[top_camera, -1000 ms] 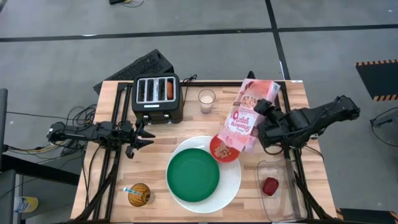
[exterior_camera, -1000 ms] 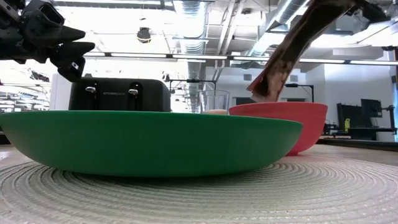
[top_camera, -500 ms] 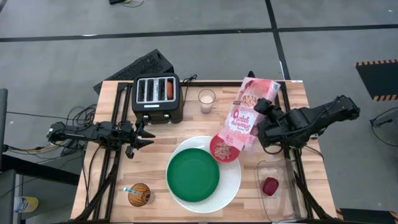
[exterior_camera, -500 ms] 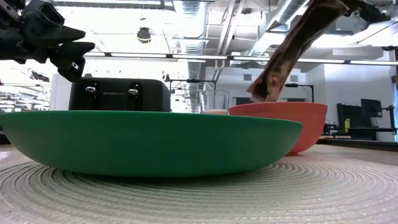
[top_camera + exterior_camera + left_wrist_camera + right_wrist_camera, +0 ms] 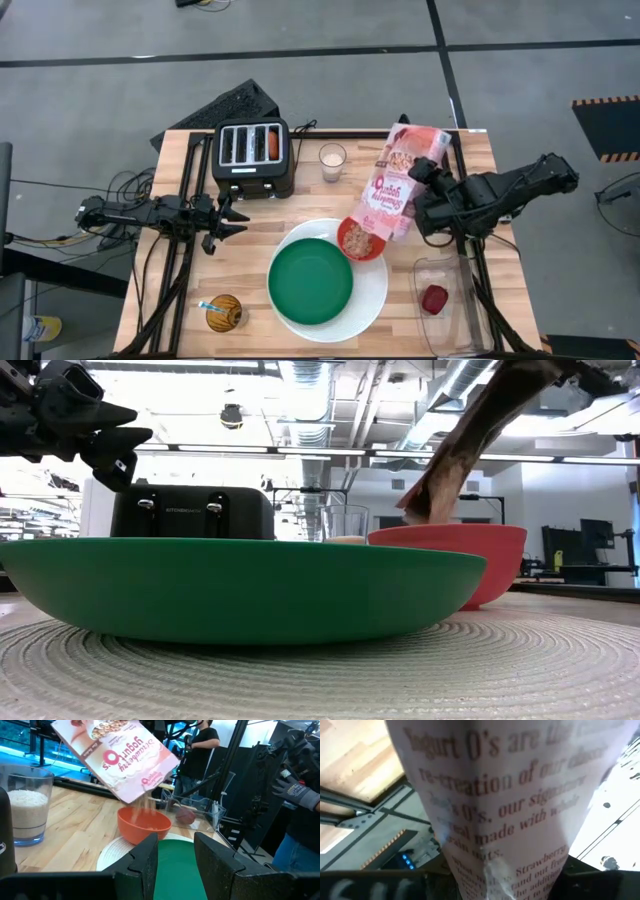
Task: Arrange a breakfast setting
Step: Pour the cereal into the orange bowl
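More cereal [image 5: 355, 240] has fallen into the small red bowl [image 5: 372, 251].

Front of cereal bag [image 5: 117, 757]: "Strawberry Yogurt O's", seen upside down in the left wrist view.
Back of cereal bag [image 5: 500, 815]: "Yogurt O's are the...", "re-creation of our classic", "made with whole"; the other lines are too blurred.
Toaster [image 5: 190, 512]: small brand line, not readable.

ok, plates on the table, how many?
1: green plate, on the round white placemat at the table's front centre. None visibly hidden.
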